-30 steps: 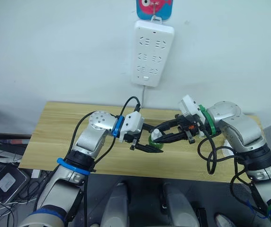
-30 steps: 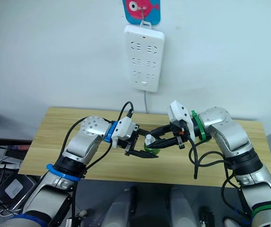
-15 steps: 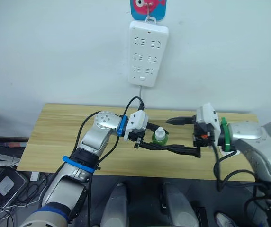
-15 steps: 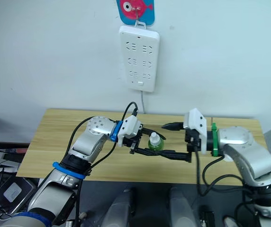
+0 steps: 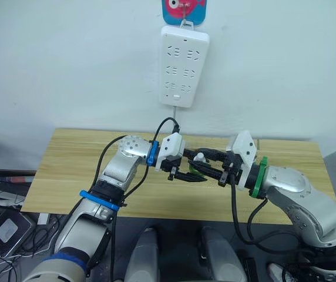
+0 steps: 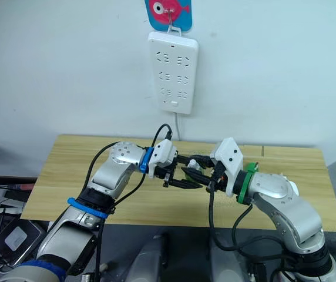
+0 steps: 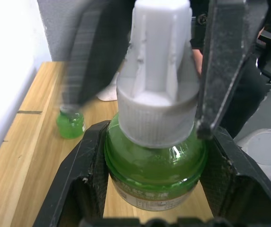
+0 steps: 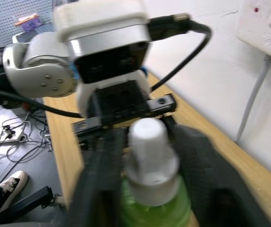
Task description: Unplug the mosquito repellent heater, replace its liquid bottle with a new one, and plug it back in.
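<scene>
We count two green liquid bottles: one with a white cap (image 7: 155,113) held between the hands, and a second small one (image 7: 70,124) standing on the tabletop (image 5: 68,170). There are two hands, left (image 5: 187,170) and right (image 5: 206,166), one white power strip (image 5: 182,66) on the wall, and one fish-patterned hook (image 5: 183,10) above it.

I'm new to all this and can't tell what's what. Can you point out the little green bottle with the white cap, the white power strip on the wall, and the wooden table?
Green liquid bottle with white cap (image 7: 155,163): left wrist view, green body.
White wall power strip (image 5: 182,64): left eye view, face.
Light wooden table (image 5: 68,158): left eye view, bare top.
</scene>
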Controlling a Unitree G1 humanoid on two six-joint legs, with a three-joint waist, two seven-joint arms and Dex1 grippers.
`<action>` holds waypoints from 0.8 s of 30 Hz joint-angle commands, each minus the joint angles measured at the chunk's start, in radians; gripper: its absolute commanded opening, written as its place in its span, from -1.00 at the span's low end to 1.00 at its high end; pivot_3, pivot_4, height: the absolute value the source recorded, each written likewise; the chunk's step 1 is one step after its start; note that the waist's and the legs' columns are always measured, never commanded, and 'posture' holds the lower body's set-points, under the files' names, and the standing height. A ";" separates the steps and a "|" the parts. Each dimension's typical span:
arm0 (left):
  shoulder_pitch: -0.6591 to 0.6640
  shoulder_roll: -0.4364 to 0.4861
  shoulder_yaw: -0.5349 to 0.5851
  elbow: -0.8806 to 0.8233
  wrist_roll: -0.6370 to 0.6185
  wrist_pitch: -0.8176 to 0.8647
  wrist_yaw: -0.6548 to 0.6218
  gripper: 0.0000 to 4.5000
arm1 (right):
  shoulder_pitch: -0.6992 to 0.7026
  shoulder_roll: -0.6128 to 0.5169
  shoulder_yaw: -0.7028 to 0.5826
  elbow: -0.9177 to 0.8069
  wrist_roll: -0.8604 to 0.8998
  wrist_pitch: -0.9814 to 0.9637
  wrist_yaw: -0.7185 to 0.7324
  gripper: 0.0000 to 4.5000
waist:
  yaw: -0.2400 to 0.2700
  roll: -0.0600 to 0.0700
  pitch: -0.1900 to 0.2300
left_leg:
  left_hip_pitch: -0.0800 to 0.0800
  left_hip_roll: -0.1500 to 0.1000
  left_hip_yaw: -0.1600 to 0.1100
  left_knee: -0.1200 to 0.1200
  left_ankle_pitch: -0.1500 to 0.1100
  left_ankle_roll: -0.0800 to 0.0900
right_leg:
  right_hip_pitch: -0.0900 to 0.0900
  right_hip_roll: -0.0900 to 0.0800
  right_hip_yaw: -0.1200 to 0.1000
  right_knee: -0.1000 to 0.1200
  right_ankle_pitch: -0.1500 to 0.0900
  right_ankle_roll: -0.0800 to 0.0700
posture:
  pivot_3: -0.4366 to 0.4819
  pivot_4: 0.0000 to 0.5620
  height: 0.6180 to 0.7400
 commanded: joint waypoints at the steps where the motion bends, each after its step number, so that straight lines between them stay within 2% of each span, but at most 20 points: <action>1: -0.012 -0.007 0.009 -0.017 -0.007 -0.021 -0.009 0.01 | 0.011 -0.010 -0.009 -0.043 0.040 0.009 0.009 -0.54 | 0.000 0.000 0.000 | 0.000 0.000 0.000 0.000 0.000 0.000 | 0.000 0.000 0.000 0.000 0.000 0.000 | -0.06 -0.03 1.00; 6: -0.005 -0.006 0.012 -0.027 -0.007 -0.023 -0.014 0.01 | -0.022 -0.014 -0.011 0.000 0.056 -0.029 0.048 -0.54 | 0.000 0.000 0.000 | 0.000 0.000 0.001 0.000 0.000 0.000 | 0.000 0.000 0.000 0.000 0.000 0.000 | -0.05 -0.04 1.00; 10: 0.013 0.006 0.002 -0.064 -0.024 -0.020 -0.052 0.01 | -0.134 -0.069 0.032 0.138 0.057 -0.181 0.328 -0.54 | -0.003 0.000 0.000 | 0.000 0.000 0.002 0.000 0.000 0.000 | 0.000 0.000 0.000 0.000 0.000 0.000 | -0.03 -0.02 1.00; 15: 0.056 0.048 -0.035 -0.145 -0.035 -0.046 -0.145 0.01 | -0.338 -0.118 0.142 0.464 0.003 -0.374 0.744 -0.54 | -0.006 0.000 0.000 | 0.000 0.001 0.005 0.000 0.000 0.000 | 0.000 0.001 -0.001 0.000 0.000 0.000 | 0.05 -0.01 1.00; 18: 0.055 0.051 -0.034 -0.146 -0.031 -0.048 -0.148 0.01 | -0.430 -0.091 0.165 0.593 -0.016 -0.402 0.815 -0.54 | -0.003 0.000 0.000 | 0.000 0.001 0.004 0.000 0.000 0.000 | 0.000 0.001 -0.001 0.000 0.000 0.000 | 0.06 0.01 1.00; 21: 0.049 0.051 -0.030 -0.139 -0.029 -0.045 -0.142 0.01 | -0.465 -0.084 0.161 0.646 -0.024 -0.401 0.842 -0.54 | 0.002 0.000 0.000 | 0.000 0.001 0.003 0.000 0.000 0.000 | 0.000 0.001 -0.001 0.000 0.000 0.000 | 0.07 0.02 1.00; 24: 0.047 0.050 -0.024 -0.130 -0.026 -0.045 -0.135 0.01 | -0.450 -0.113 0.134 0.627 -0.004 -0.367 0.854 -0.12 | 0.013 0.000 0.000 | 0.000 0.000 0.001 0.001 0.000 0.000 | 0.000 0.000 -0.001 0.000 0.000 0.000 | 0.06 0.03 1.00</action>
